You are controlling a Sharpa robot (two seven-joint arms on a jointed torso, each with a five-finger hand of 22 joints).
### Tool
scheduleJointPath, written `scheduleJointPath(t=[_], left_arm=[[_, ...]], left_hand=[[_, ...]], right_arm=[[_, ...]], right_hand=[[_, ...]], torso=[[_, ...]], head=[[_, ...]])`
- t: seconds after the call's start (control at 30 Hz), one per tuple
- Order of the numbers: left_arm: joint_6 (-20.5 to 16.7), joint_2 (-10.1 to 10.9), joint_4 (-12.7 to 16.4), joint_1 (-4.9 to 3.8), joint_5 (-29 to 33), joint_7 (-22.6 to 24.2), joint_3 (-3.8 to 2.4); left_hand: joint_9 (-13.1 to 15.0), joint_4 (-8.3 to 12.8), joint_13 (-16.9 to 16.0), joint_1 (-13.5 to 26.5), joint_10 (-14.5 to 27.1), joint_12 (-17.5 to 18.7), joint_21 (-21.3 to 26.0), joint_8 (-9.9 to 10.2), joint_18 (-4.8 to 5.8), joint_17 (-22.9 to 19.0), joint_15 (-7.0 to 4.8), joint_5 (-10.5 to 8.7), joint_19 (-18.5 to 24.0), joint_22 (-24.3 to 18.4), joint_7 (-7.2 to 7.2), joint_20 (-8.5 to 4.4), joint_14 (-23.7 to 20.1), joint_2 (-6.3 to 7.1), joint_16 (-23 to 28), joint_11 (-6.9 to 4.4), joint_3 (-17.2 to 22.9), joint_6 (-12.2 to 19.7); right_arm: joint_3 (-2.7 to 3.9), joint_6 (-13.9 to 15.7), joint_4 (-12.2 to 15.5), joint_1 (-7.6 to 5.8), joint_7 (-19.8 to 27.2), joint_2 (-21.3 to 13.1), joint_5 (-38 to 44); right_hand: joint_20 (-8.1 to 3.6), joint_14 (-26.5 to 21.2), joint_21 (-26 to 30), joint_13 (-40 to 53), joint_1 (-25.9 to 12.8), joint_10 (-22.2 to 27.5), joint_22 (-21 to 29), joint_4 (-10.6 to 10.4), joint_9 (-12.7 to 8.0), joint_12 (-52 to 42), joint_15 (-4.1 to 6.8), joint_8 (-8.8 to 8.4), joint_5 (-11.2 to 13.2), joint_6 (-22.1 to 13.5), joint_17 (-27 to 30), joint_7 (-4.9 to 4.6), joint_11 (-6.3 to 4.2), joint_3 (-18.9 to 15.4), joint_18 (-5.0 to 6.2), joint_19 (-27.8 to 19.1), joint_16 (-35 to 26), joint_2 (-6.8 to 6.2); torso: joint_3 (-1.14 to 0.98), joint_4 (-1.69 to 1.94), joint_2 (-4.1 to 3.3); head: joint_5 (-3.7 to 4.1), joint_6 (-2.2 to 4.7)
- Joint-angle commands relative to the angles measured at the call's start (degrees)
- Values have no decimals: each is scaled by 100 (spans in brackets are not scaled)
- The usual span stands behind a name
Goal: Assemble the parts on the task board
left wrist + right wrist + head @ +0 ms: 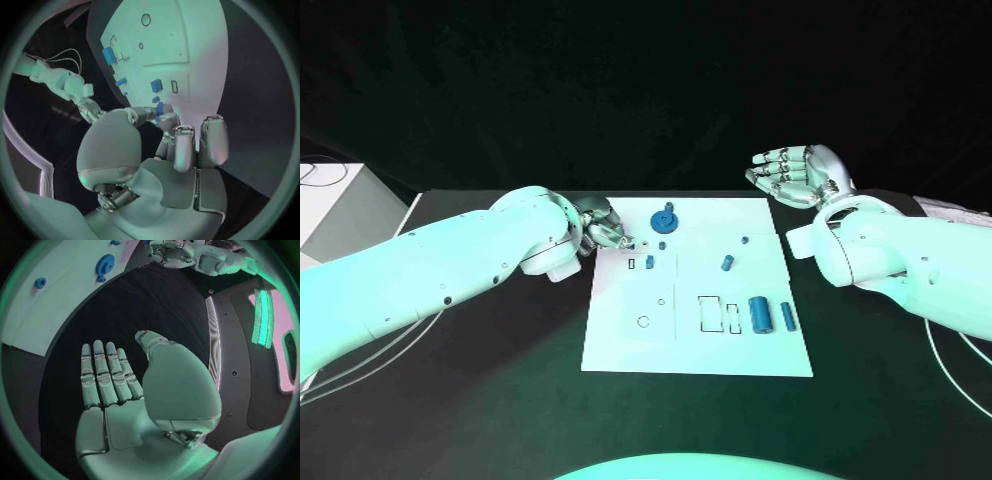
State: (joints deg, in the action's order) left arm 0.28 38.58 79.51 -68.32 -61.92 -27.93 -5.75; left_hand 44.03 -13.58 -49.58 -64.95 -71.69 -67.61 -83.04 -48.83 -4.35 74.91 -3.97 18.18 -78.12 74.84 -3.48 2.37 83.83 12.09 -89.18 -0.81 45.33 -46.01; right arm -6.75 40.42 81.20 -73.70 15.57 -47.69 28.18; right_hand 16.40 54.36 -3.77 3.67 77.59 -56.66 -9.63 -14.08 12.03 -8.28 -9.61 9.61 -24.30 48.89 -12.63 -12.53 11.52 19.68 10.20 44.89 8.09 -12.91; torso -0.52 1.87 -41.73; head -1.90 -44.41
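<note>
Parts (760, 314), smooth blue cylinders, dot flat task board (697, 352).

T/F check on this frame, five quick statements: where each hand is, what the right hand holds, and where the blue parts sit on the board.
1. The right hand is holding a blue part. False: it is raised past the task board's far right corner, fingers apart, holding nothing.
2. The left hand is at the board's far left edge. True.
3. The round blue wheel part lies near the board's far edge. True.
4. The large blue cylinder lies off the board on the black table. False: it lies on the board's right side, beside a thinner blue pin.
5. The board's rectangular cutouts are all filled. False: they show empty outlines.
</note>
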Motion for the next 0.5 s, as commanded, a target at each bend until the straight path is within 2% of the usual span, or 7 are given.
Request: scheduleJointPath(t=[0.03, 0.1, 0.3, 0.5], left_arm=[[45, -28, 21, 32, -270, -40, 26], [103, -34, 19, 48, -278, -49, 41], [257, -60, -10, 71, -299, -72, 80], [360, -104, -54, 79, -334, -84, 134]], left_hand=[[10, 1107, -10, 27, -45, -23, -32, -32, 56, 1356, -17, 9, -46, -4, 8, -4, 570, -51, 1, -14, 1136, -31], [10, 1114, -6, 34, -45, -21, -30, -32, 55, 1356, -18, 10, -43, -9, 9, -5, 570, -50, 1, -15, 1144, -32], [11, 1133, -16, 48, -53, -28, -30, -34, 54, 1369, -21, 14, -42, -10, 11, -9, 574, -47, -6, -17, 1165, -34], [12, 1146, -20, 57, -57, -30, -29, -35, 53, 1373, -23, 17, -41, -12, 12, -11, 575, -45, -8, -18, 1178, -35]], right_arm=[[2, 8, 0, 5, 108, 9, 67], [2, 8, 0, 7, 111, 9, 68], [2, 11, 14, 10, 114, 4, 65], [2, 25, 43, 13, 119, 4, 28]], right_hand=[[0, 57, 4, -4, 5, -41, 8, 5, -9, 37, -4, -21, -25, 46, 6, -238, 0, -24, 26, -29, -20, 68], [0, 63, 2, -4, 4, -43, 14, 6, -11, 42, -4, -25, -40, 47, 11, -239, 0, -29, 27, -27, -23, 65], [0, 66, 2, -4, 3, -45, 20, 7, -13, 47, -4, -27, -53, 48, 15, -239, 0, -32, 27, -25, -25, 63], [0, 79, -1, -4, 9, -55, 37, 13, -17, 59, -2, -33, -95, 57, 27, -237, -2, -32, 28, -20, -32, 65]], torso=[[-4, -9, -14], [-1, -11, -9], [-10, -3, -16], [-2, -4, -13]], head=[[-25, -1], [-33, -30], [-19, -52], [-2, -68]])
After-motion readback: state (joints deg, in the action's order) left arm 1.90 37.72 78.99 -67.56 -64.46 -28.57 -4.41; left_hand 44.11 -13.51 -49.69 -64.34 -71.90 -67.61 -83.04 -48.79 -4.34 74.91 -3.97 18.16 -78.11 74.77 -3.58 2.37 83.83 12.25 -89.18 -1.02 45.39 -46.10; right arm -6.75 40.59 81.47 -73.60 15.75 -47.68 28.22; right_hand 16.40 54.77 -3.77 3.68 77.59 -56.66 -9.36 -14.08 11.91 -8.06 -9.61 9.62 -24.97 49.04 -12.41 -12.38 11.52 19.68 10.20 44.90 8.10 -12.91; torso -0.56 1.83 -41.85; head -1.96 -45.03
